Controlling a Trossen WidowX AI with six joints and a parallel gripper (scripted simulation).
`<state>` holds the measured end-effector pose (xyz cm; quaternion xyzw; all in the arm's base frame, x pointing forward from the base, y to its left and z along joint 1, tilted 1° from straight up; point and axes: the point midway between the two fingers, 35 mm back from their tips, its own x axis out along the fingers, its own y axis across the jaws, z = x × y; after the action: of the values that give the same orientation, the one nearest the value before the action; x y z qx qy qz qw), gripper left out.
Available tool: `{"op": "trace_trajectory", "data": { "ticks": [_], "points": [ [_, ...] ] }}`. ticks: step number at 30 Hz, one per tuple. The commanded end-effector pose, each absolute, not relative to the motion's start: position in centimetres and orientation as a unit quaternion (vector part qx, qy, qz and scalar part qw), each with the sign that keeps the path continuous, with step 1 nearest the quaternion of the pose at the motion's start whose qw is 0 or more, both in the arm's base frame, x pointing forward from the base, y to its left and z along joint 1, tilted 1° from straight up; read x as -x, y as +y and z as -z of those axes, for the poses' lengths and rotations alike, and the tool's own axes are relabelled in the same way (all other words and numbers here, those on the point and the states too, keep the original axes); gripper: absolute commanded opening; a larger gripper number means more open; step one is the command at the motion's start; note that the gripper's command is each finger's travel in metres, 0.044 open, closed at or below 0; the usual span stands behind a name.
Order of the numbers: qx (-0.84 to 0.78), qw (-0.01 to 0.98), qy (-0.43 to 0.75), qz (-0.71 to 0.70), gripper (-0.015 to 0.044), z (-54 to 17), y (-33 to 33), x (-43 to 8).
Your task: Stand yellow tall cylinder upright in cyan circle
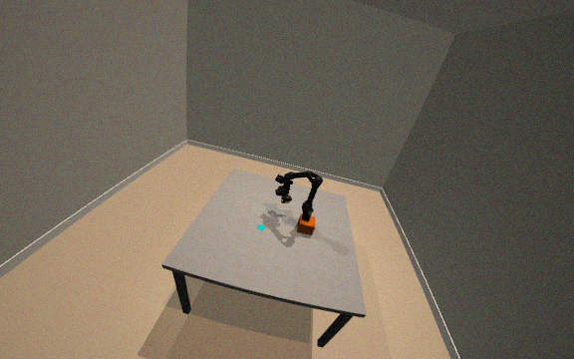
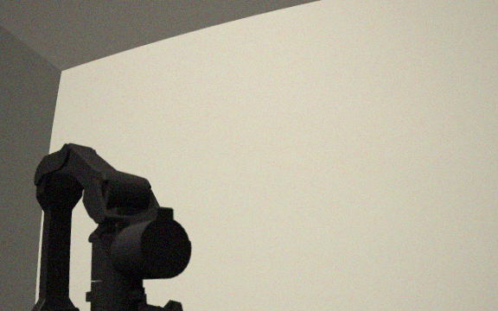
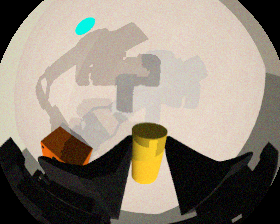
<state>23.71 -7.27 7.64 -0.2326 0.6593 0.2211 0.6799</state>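
Observation:
My gripper [image 1: 286,198] [image 3: 149,140] is shut on the yellow tall cylinder [image 3: 148,165], with one black finger on each side of it. The cylinder's dark round end face shows in the wrist view, with the yellow body below it. In the top view the gripper hangs above the table, and only a speck of yellow shows at its tip, so the cylinder's exact tilt cannot be told there. The cyan circle [image 1: 261,227] [image 3: 85,26] lies flat on the table, uncovered, away from the gripper. The exterior view shows part of the arm but not the fingers or the cylinder.
The grey table [image 1: 217,254] [image 3: 231,55] bears the orange base block [image 1: 306,224] [image 3: 66,146] under the arm. Arm shadows fall on the table between the base block and the cyan circle. Walls stand around the table at a distance.

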Motion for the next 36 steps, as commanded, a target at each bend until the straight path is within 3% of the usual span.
{"op": "trace_trajectory", "data": {
  "ticks": [1,36],
  "points": [
    [0.247,0.678,0.653,-0.228,0.0105,-8.1,-6.6,-24.8],
    [0.332,0.642,0.616,-0.314,0.0105,-9.2,1.6,-29.7]
  ]
}}
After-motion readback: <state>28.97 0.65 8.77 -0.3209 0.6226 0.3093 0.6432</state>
